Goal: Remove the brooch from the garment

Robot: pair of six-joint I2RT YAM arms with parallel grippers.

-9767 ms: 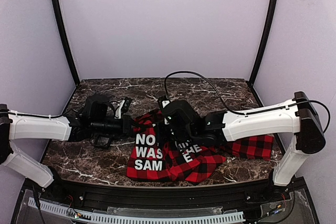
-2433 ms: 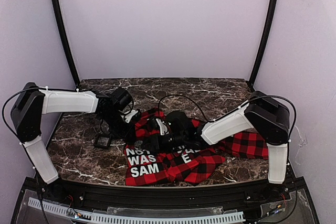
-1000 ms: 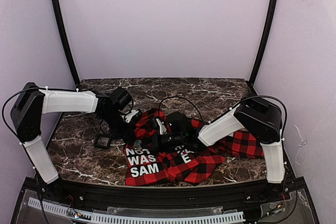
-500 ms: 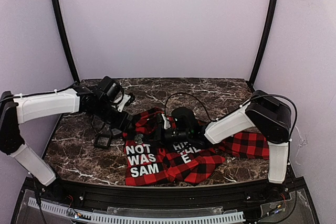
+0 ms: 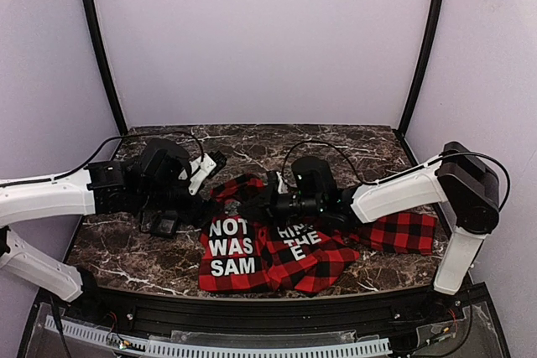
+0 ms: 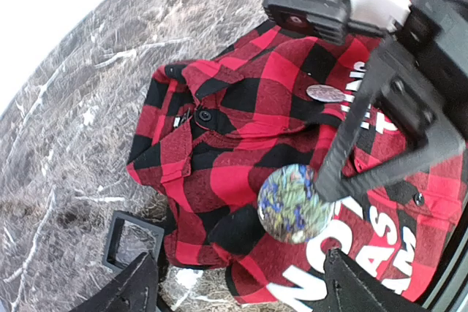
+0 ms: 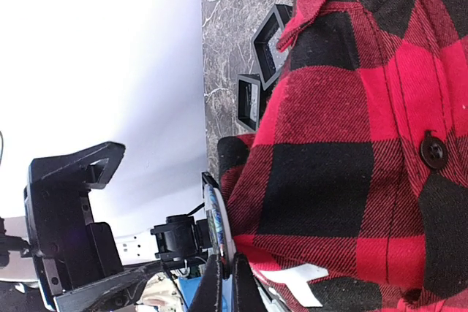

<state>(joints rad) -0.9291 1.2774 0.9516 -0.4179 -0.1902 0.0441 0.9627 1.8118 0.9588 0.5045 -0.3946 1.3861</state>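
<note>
Hard to see: from above, the brooch (image 6: 287,204) is too small to pick out where the two arms meet over the garment (image 5: 252,249).
Brooch: a round disc with a blue and green picture on it. The left wrist view shows it up close, in front of the red and black cloth.
Edge-on: the right wrist view shows only its thin rim, right against the cloth. I can't tell if it is pinned on.
Right tool (image 7: 221,274): pinched tight on the rim of the brooch.
Left tool (image 6: 245,283): spread wide, holding nothing, near the collar end of the garment.
Letters (image 5: 228,247): white and easy to read from above, but cut off in the left wrist view.
Grey disc (image 6: 325,93): small, on the garment near the right tool. I can't tell what it is.
Frames (image 7: 272,43): two black square ones lie flat on the worktop (image 5: 352,144), by the collar.
</note>
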